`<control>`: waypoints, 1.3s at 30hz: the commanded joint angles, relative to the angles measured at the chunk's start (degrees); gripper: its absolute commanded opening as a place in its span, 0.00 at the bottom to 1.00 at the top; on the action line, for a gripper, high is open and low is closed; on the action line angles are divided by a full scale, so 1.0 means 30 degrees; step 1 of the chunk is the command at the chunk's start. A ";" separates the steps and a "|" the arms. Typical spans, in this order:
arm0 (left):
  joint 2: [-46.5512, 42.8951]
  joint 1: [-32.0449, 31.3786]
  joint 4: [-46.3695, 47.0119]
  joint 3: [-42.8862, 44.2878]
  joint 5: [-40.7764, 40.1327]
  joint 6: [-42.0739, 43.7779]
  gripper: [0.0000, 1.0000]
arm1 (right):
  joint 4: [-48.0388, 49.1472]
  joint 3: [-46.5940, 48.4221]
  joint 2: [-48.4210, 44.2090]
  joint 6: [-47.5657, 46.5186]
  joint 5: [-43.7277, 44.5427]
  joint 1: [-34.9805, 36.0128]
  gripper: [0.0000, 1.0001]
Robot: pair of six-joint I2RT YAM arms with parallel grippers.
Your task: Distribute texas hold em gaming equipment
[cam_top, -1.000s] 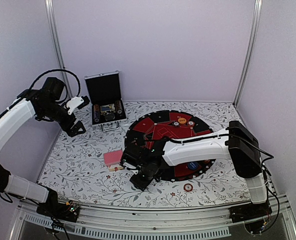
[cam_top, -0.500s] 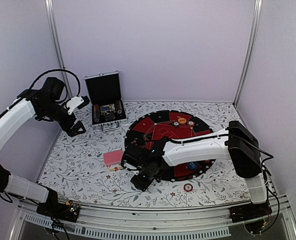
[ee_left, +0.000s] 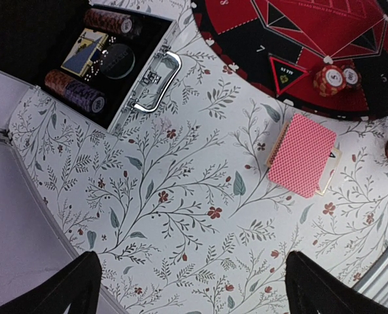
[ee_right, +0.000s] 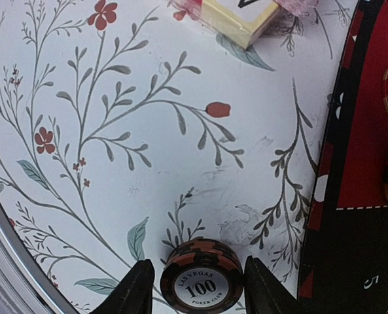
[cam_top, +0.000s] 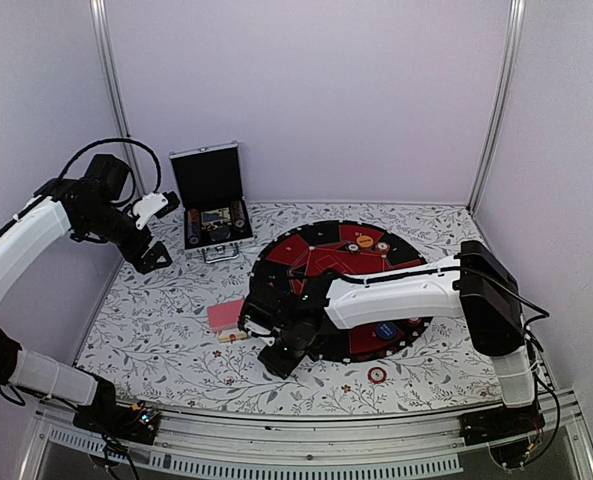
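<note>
Right wrist view puts the poker chip low in the middle. It is black with orange edge stripes, and its white centre label reads "LAS VEGAS 100 POKER CLUB". Its thick edge may be more than one chip; I cannot tell. It shows against the flowered worktop, just beside the rim of the round black-and-red mat. Whether it touches the cloth is not clear.

The right tool is about half closed, not yet grasping this chip, with one dark finger on each side of its edge.

Just beyond the chip, a cream corner of the card box shows at the frame's top. The left wrist view shows the pink-backed cards lying on that box, near the mat's edge. Two striped chips sit on the mat's red field.

From above, a lone chip lies on the worktop in front of the mat. An orange button and a blue button rest on the mat.

The left tool is raised near the silver-edged case, its jaws spread wide and released, gripping nothing.
</note>
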 commanded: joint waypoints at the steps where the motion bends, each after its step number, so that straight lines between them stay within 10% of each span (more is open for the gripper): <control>1: -0.0255 -0.0267 -0.0111 0.0205 0.0026 0.0064 1.00 | -0.0266 0.0426 0.0319 -0.0027 0.0070 -0.0008 0.49; 29: -0.0255 -0.0260 -0.0096 0.0283 0.0079 0.0042 1.00 | -0.0304 -0.0147 0.0772 -0.0119 0.0718 -0.0015 0.55; 39: -0.0270 -0.0267 -0.0074 0.0234 0.0086 0.0079 1.00 | -0.0458 0.0148 0.0430 -0.0070 0.0652 -0.0029 0.42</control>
